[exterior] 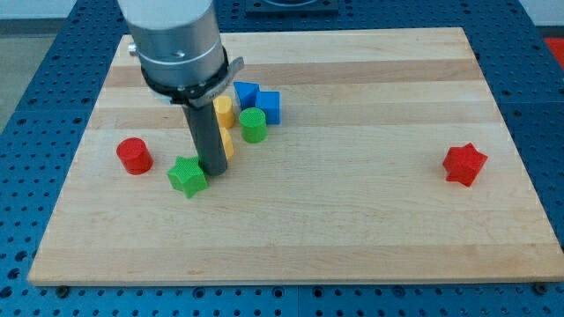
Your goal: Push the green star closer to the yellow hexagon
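A pale wooden tabletop (352,220) with lengthwise grain fills most of the view. Around the tabletop on every side lies a blue metal surface (22,106) dotted with rows of small holes. Light is even and soft.

Small plastic blocks crowd the wooden board's (291,246) top-left quarter: green star (187,176), yellow pieces (225,113), green cylinder (254,125), blue blocks (258,99). A red cylinder (134,156) guards the left edge, a red star (464,165) the right; between the green star and the red star lies open passage beyond the rod.

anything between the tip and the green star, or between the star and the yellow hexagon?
Nothing visible. My tip sits right at the green star, on its right side. The rod itself stands between the star and the yellow blocks up-right, partly hiding them; which is the hexagon is unclear.
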